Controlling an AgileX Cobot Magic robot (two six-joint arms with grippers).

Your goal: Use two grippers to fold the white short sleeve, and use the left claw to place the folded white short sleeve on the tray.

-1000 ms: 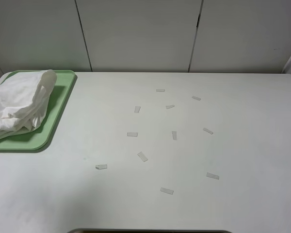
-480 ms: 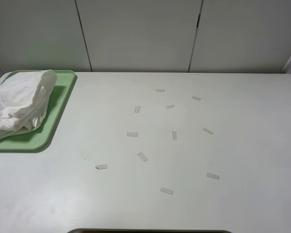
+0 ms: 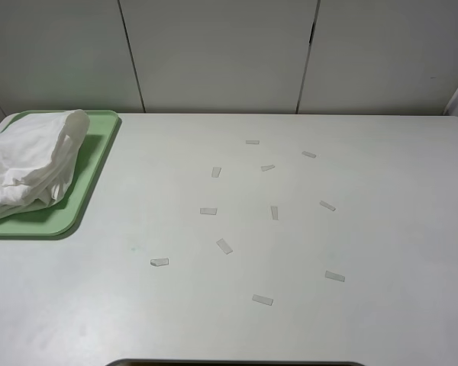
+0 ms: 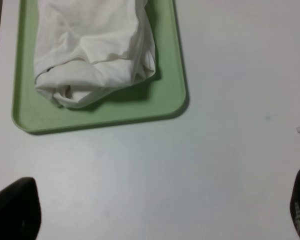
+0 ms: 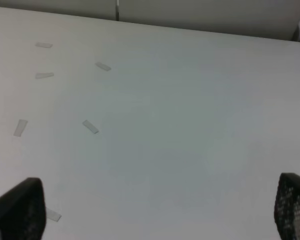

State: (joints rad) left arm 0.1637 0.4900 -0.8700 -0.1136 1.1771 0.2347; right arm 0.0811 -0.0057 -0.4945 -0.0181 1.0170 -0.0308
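— Progress? How far along does the job look?

— Nearly finished, by the look of it. The shirt (image 3: 29,164) lies bundled on the tray (image 3: 91,179) at the table's (image 3: 366,229) far left corner, nothing holding it.

— And the grippers?

— Left gripper (image 4: 155,212) hangs over bare table just beside the tray, jaws wide apart and empty. Right gripper (image 5: 155,210) likewise, spread over the tape strips (image 3: 224,245), well apart from the shirt.

— Is the fold tidy?

— Rather rumpled: a soft, creased white heap, one edge possibly overhanging the tray's rim, though the overhead view cuts that side off.

— Anything left?

— Probably only parking the arms.
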